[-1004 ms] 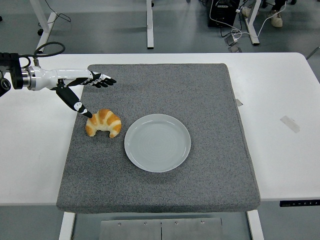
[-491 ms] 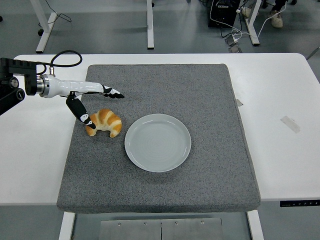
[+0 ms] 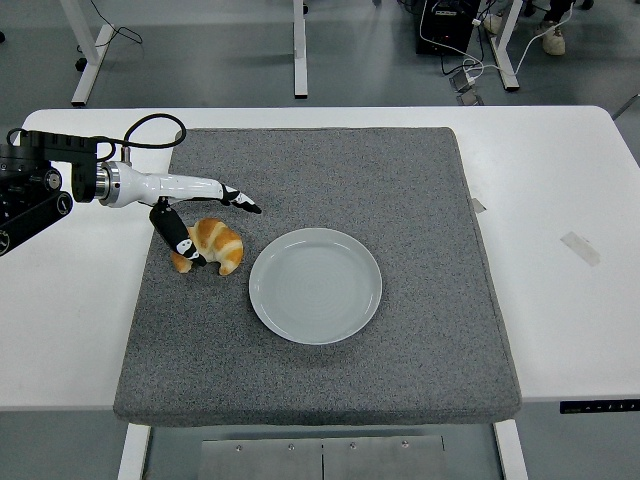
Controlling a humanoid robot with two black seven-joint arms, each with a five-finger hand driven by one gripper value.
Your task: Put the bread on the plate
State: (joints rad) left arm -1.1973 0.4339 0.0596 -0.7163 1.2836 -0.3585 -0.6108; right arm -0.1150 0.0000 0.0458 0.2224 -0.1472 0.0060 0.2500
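Note:
A golden croissant (image 3: 213, 245) lies on the grey mat (image 3: 400, 200), just left of an empty pale plate (image 3: 315, 285). My left hand (image 3: 215, 225) reaches in from the left and straddles the croissant. Its thumb (image 3: 182, 243) rests against the bread's near left side. The other fingers (image 3: 241, 200) stretch out straight past the bread's far side, above it. The hand is spread and holds nothing. The right arm is out of view.
The mat covers the middle of the white table (image 3: 570, 300). A strip of tape (image 3: 580, 247) lies on the table at the right, a smaller bit (image 3: 478, 205) at the mat's right edge. A black cable (image 3: 150, 125) loops above my left wrist.
My left hand has moved right and down over the croissant. The thumb has slid from the bread's upper left corner down along its left side. The croissant has hardly shifted.

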